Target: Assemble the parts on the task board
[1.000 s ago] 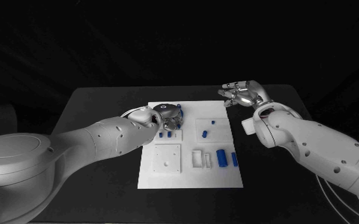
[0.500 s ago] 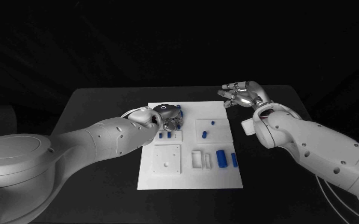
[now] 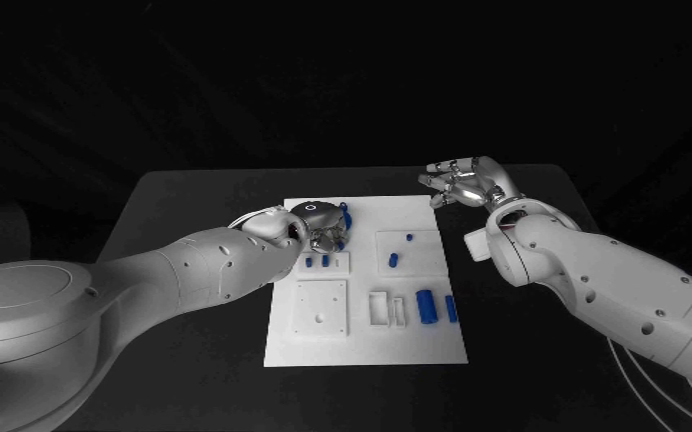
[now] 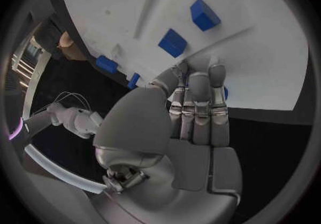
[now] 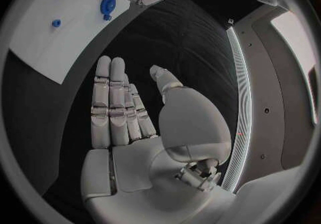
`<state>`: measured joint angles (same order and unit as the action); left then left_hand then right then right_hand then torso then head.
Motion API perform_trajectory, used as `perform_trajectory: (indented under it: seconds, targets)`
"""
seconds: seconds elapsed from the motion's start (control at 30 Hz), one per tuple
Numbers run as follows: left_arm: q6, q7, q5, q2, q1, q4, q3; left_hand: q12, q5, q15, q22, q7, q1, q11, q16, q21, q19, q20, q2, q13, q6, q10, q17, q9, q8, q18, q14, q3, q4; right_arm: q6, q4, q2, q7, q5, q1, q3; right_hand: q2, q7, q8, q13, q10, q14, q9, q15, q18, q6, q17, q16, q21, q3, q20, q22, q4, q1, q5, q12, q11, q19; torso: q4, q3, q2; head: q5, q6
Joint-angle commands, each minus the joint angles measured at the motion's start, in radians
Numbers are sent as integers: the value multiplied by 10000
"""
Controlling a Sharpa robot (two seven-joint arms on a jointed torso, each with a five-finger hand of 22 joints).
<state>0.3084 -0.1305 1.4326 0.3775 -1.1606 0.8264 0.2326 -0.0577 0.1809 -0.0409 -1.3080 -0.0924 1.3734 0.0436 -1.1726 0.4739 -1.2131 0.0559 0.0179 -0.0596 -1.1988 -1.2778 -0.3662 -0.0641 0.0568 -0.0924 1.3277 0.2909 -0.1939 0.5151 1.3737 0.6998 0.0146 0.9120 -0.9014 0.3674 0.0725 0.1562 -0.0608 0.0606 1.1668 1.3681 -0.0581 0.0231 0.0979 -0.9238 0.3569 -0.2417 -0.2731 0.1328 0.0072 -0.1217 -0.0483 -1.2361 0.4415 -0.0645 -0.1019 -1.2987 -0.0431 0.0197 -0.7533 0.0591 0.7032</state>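
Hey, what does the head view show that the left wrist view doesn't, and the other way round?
Head view alone: the right hand held open over the black table, off the task board's far right corner, and the two blue parts lying near the board's right edge. Left wrist view alone: the left hand's fingertips against the board. Both: the board, blue parts, the left hand.

The left hand (image 3: 320, 224) and its arm lie over the task board (image 3: 368, 350) at its far left corner — that side is blocked. The right hand (image 3: 469, 184) hangs off the far right corner, fingers apart. Bare worktop (image 3: 188, 212) flanks the board — its near half lies uncovered.
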Motion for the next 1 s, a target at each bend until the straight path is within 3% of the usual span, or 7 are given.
perform_trajectory:
  seconds: [0.03, 0.27, 0.7, 0.77, 1.0]
  targets:
    - [118, -46, -6, 81, 47, 119, 14, -6, 4, 11, -204, -14, 8, 21, -61, 41, -9, 23, -113, 9, -43, -3, -13, -6, 59, -130, 83, -54, 6, -133, 23, -3, -71, 47, 1, 2, -29, -18, 14, -14, -36, -9, -15, 25, 113, -74, 10, 37, -37, 5, 25, 14, -2, 34, -50, 32, 6, -17, -1, 4, 15, -2, -37]
    - [323, -80, -106, 240, 45, 271, -89, -6, 36, 17, -196, -29, -2, 35, -51, 62, -15, 18, -84, 9, 36, 27, -12, 2, 49, -139, 91, -57, -18, -136, 23, -10, -88, 50, 1, 2, -23, -19, 16, -14, -28, -8, -14, 23, 112, -77, 12, 36, -42, 48, 22, 10, -8, 40, -33, 32, 9, -14, 1, -7, 14, 31, -72]
    - [499, -199, -347, 717, 35, 893, -820, -3, 4, 35, -184, -33, -45, 60, 18, 54, 1, -2, -46, 11, 86, 112, 14, -1, 54, -148, 76, -44, 2, -147, 18, 8, -82, 54, 1, 2, -16, -20, 15, -14, -25, -12, -15, 22, 111, -102, 12, 37, -47, 79, 20, 7, -18, 49, -28, 33, 10, -11, 38, -17, 21, 84, -139]
    - [447, -163, -381, 842, 20, 1037, -893, -3, 4, 35, -184, -33, -45, 60, 18, 54, 1, -2, -46, 11, 86, 112, 14, -1, 54, -148, 76, -44, 2, -148, 16, 17, -78, 54, 1, 2, -16, -20, 15, -14, -25, -12, -15, 22, 111, -102, 12, 37, -47, 79, 20, 7, -18, 49, -28, 33, 10, -11, 39, -15, 25, 93, -142]
    - [272, -97, -515, 1346, -37, 1510, -983, -5, -11, 35, -183, -30, -43, 56, 41, 46, 2, -7, -37, 10, 70, 98, 22, -3, 59, -153, 89, -29, 16, -156, -9, 48, -66, 55, 1, 2, -16, -20, 15, -14, -25, -12, -15, 22, 111, -102, 12, 37, -47, 79, 20, 7, -18, 49, -28, 33, 10, -11, 40, -10, 10, 114, -140]
